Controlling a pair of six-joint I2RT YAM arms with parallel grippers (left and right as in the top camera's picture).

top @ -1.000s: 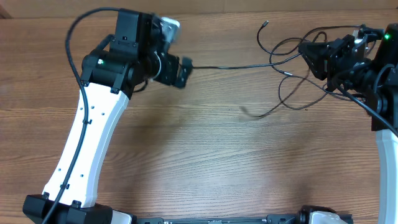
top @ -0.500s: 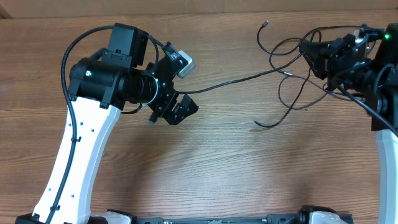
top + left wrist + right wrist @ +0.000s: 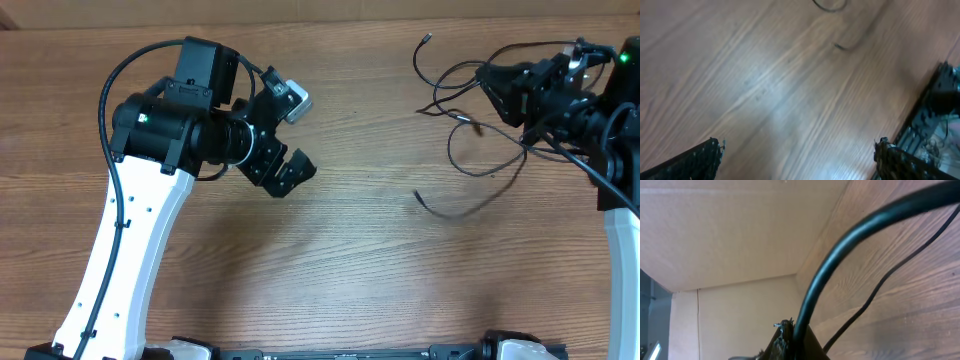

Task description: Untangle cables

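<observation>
My left pincer (image 3: pixel 287 170) hung well to the left of the tangle, fingers (image 3: pixel 702 157) spread wide with only bare table (image 3: pixel 330 260) between them. It held nothing.

Nearer the tangle, on its lower left side, a loose tail (image 3: pixel 432 207) of the cables (image 3: pixel 462 118) curved flat on the wood, attached to the heap but free of any grip. A small plug tip (image 3: pixel 428 38) stuck out at the tangle's upper left. The heap itself was a handful of crossing loops.

My right pincer (image 3: pixel 497 88) hung in the air by the right side of the tangle. A black cord (image 3: pixel 855 245) rose straight out of the fingers and swept close across my wrist view. I judged it was likely pinched, and the fingers were together.

The risks from there, as I saw them:
- If I pulled rightward with the loops crossed like that, they could cinch into a knot.
- The whole heap could drag along as one lump, since nothing held it down on its left.
- Reaching for the tail with my left, I could snag two strands where they overlapped.
</observation>
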